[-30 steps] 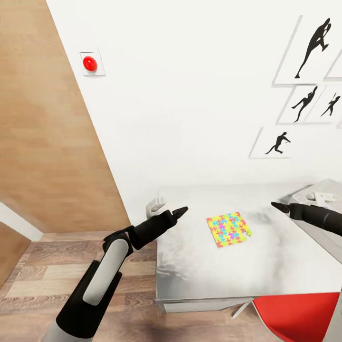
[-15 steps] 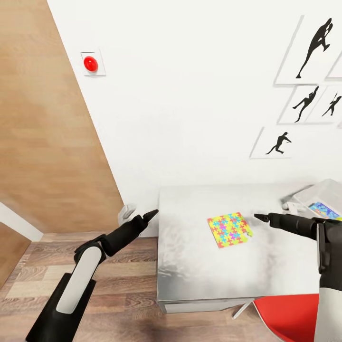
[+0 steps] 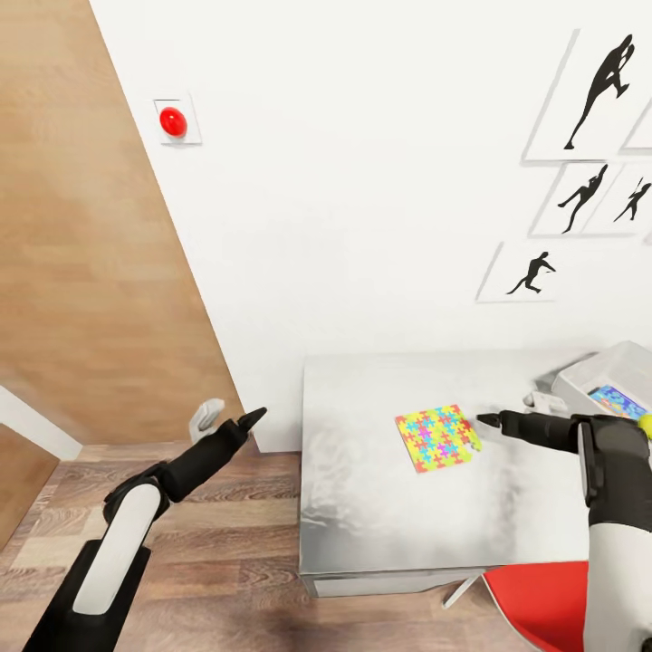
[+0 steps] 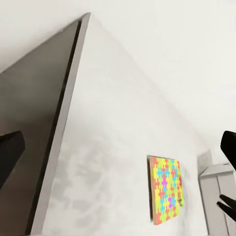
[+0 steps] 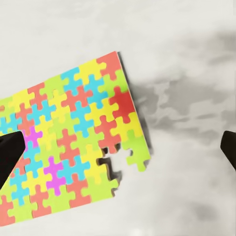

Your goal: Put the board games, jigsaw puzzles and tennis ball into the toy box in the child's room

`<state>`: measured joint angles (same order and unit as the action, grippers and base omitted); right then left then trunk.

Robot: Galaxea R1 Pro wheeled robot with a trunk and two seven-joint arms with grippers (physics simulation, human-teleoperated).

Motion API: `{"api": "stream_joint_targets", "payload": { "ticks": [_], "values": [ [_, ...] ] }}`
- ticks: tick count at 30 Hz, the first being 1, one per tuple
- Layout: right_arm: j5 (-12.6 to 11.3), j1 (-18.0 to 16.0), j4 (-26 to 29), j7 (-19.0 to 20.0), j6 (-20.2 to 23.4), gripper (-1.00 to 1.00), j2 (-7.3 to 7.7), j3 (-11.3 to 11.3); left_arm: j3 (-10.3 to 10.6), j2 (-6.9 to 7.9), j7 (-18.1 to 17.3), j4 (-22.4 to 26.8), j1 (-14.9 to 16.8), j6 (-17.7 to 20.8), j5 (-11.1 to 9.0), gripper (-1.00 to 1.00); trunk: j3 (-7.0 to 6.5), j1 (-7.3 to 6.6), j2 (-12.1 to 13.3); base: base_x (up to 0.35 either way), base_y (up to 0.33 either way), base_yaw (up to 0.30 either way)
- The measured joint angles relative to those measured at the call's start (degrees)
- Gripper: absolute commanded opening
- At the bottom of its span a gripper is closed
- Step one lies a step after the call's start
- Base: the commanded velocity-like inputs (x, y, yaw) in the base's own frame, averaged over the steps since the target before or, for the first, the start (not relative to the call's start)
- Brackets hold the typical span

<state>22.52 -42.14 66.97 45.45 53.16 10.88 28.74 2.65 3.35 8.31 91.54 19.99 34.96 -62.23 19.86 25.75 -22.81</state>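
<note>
Multicoloured, thin and flat: the jigsaw puzzle [image 3: 437, 437] lying on the light grey table [image 3: 380, 516], away from every table edge. Right gripper [image 3: 487, 421] just beside the puzzle's corner on the toy box [image 3: 605, 373] side, nose aimed at the puzzle; clearly the nearer one. Left gripper [image 3: 252, 417] well apart from the puzzle, hanging off the table end over the wood floor [image 3: 226, 552]. No long axis to speak of, the puzzle being square, set slightly skewed to the table edge. Right wrist view: dark fingertips [image 5: 11, 152] spread wide, one over the puzzle [image 5: 69, 142], the other over bare table [image 5: 187, 64], nothing held; also a notch of missing pieces at one corner, too small to read from the head. Left wrist view: the puzzle [image 4: 165, 189] at a steep slant from afar, left jaws apart and empty.
</note>
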Motion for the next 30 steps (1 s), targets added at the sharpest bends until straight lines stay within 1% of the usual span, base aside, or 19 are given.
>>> {"api": "stream_joint_targets", "payload": {
  "ticks": [2, 3, 6, 7, 11, 12, 16, 17, 20, 21, 26, 30],
  "values": [
    [-0.05, -1.13, -2.79, -1.37, -1.34, 1.0, 0.03, 0.53, -0.88, 0.17, -0.02, -0.16, -0.47, -0.14, 0.1, 1.0, 0.0, 0.0, 0.0, 0.0, 0.0, 0.0],
    [-0.08, -1.15, -2.83, -1.4, -1.36, 1.0, 0.03, 0.54, -0.89, 0.17, -0.02, -0.16, -0.48, -0.14, 0.07, 1.0, 0.0, 0.0, 0.0, 0.0, 0.0, 0.0],
    [-0.4, -2.7, -6.19, -3.7, -3.2, 1.0, 0.02, 1.86, -1.65, 0.26, 0.03, -0.65, -1.6, -0.41, 0.21, 1.0, 0.0, 0.0, 0.0, 0.0, 0.0, 0.0],
    [-0.42, -2.72, -6.22, -3.73, -3.21, 1.0, 0.02, 1.88, -1.65, 0.26, 0.03, -0.65, -1.62, -0.42, 0.19, 1.0, 0.0, 0.0, 0.0, 0.0, 0.0, 0.0],
    [-2.1, -5.0, -10.02, -5.51, -4.65, 1.0, -0.05, 2.96, -2.0, -0.03, -0.05, -2.0, -3.55, -1.27, 0.3, 1.0, 0.0, 0.0, 0.0, 0.0, 0.0, 0.0],
    [-2.11, -5.02, -10.05, -5.52, -4.66, 1.0, -0.05, 2.96, -2.0, -0.03, -0.05, -2.0, -3.57, -1.28, 0.27, 1.0, 0.0, 0.0, 0.0, 0.0, 0.0, 0.0],
    [-4.53, -7.15, -14.25, -6.27, -5.54, 1.0, -0.1, 3.36, -2.17, 0.05, -0.14, -2.85, -5.18, -2.11, 0.33, 1.0, 0.0, 0.0, 0.0, 0.0, 0.0, 0.0],
    [-4.53, -7.16, -14.29, -6.28, -5.56, 1.0, -0.1, 3.36, -2.18, 0.05, -0.14, -2.85, -5.19, -2.11, 0.32, 1.0, 0.0, 0.0, 0.0, 0.0, 0.0, 0.0],
    [-5.63, -8.4, -16.8, -6.55, -7.14, 1.0, -0.05, 3.51, -2.29, 0.18, -0.26, -3.69, -5.93, -2.47, 0.32, 1.0, 0.0, 0.0, 0.0, 0.0, 0.0, 0.0],
    [-5.62, -8.41, -16.83, -6.55, -7.16, 1.0, -0.05, 3.51, -2.29, 0.18, -0.27, -3.7, -5.94, -2.47, 0.3, 1.0, 0.0, 0.0, 0.0, 0.0, 0.0, 0.0],
    [-6.62, -9.5, -19.22, -6.8, -10.46, 1.0, 0.19, 3.75, -2.39, 0.16, -0.41, -6.04, -6.54, -2.8, 0.36, 1.0, 0.0, 0.0, 0.0, 0.0, 0.0, 0.0],
    [-6.7, -9.61, -19.5, -6.8, -10.71, 1.0, 0.25, 3.79, -2.41, 0.13, -0.4, -6.39, -6.61, -2.84, 0.34, 1.0, 0.0, 0.0, 0.0, 0.0, 0.0, 0.0]
  ]
}}
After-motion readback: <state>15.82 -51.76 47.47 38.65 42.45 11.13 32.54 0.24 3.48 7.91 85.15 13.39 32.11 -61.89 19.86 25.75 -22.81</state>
